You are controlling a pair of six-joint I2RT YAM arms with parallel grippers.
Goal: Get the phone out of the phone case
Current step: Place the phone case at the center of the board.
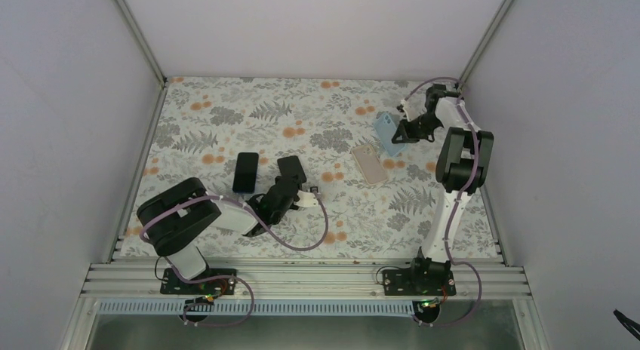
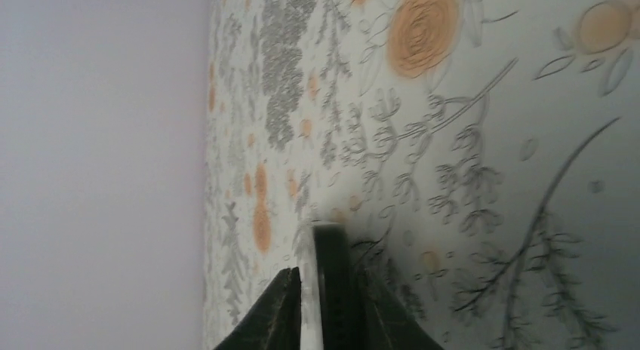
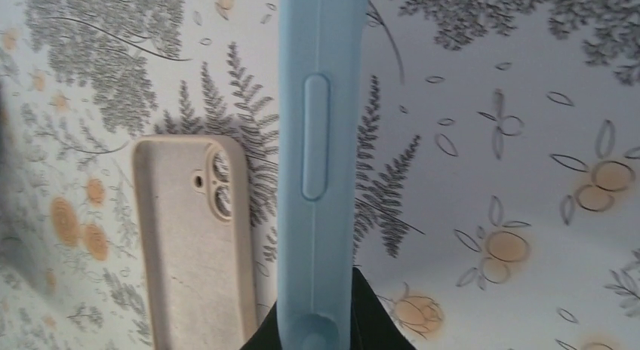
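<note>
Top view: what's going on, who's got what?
The right gripper is shut on a light blue silicone phone case, held edge-on over the floral table. The left gripper is shut on a thin black slab, phone or case unclear. A black phone and a beige phone case lie flat on it.

Two robot arms, the left arm [image 1: 181,218] and the right arm [image 1: 462,150], each built of bulky black joint housings and white links, sit on black base plates [image 1: 198,280] fixed to a ribbed aluminium rail [image 1: 302,278], with a lilac cable [image 1: 298,249] looping above that rail and tapered black fingers [image 2: 275,312].
</note>
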